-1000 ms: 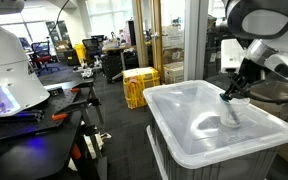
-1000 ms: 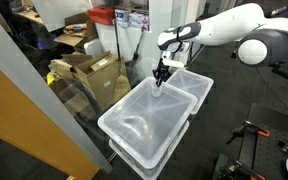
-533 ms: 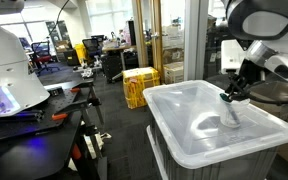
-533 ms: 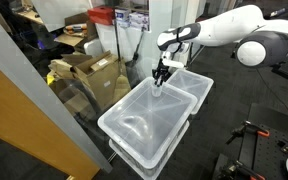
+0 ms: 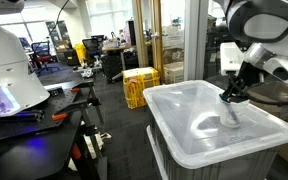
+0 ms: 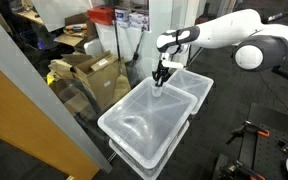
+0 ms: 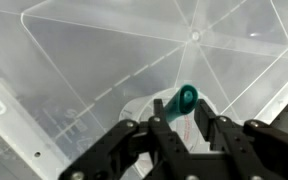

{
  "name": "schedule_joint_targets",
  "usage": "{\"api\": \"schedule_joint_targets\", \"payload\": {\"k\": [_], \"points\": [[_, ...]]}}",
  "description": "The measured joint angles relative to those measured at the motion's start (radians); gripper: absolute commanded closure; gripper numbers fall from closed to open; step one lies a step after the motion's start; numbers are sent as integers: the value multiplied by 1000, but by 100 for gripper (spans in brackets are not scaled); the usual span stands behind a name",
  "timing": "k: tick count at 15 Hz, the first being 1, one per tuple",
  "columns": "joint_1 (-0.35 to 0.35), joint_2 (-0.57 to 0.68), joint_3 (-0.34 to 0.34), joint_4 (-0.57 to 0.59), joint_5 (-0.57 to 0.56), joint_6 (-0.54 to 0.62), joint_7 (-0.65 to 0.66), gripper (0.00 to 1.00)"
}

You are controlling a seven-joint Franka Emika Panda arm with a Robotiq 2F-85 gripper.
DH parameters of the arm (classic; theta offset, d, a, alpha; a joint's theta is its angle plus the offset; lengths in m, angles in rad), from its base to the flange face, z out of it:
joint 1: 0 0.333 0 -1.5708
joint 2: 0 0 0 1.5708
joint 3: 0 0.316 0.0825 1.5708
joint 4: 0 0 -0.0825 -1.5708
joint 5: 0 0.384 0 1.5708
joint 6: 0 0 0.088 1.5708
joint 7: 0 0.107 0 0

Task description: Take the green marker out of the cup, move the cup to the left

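The table [image 5: 189, 125], a large translucent white bin lid, was seen beneath the gripper in both exterior views [image 6: 134, 120] and filled the wrist view [image 7: 84, 60]. The white arm [image 6: 224, 30] was reached in over it, with the gripper [image 6: 161, 80] pointed downward at its end. The cup [image 5: 231, 113] was stood upright on the table directly below the gripper [image 5: 233, 93]. In the wrist view its clear rim [image 7: 139, 108] was seen just ahead of the fingertips. The green marker [image 7: 185, 99] was still held in the cup, its dark green cap raised between the two fingers of the gripper [image 7: 184, 125]. The fingers were set on either side of the marker, but it could not be told whether they were pressed onto it.
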State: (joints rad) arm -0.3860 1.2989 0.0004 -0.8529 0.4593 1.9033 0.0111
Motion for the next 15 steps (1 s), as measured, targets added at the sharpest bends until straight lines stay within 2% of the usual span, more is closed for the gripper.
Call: {"api": "schedule_joint_targets", "payload": {"k": [2,4,15], "points": [[0,6,0,10,0,-13,0,100],[0,8,0,18,0,-18,0,95],[3,-3,0,35,0,-18,0,95]]}}
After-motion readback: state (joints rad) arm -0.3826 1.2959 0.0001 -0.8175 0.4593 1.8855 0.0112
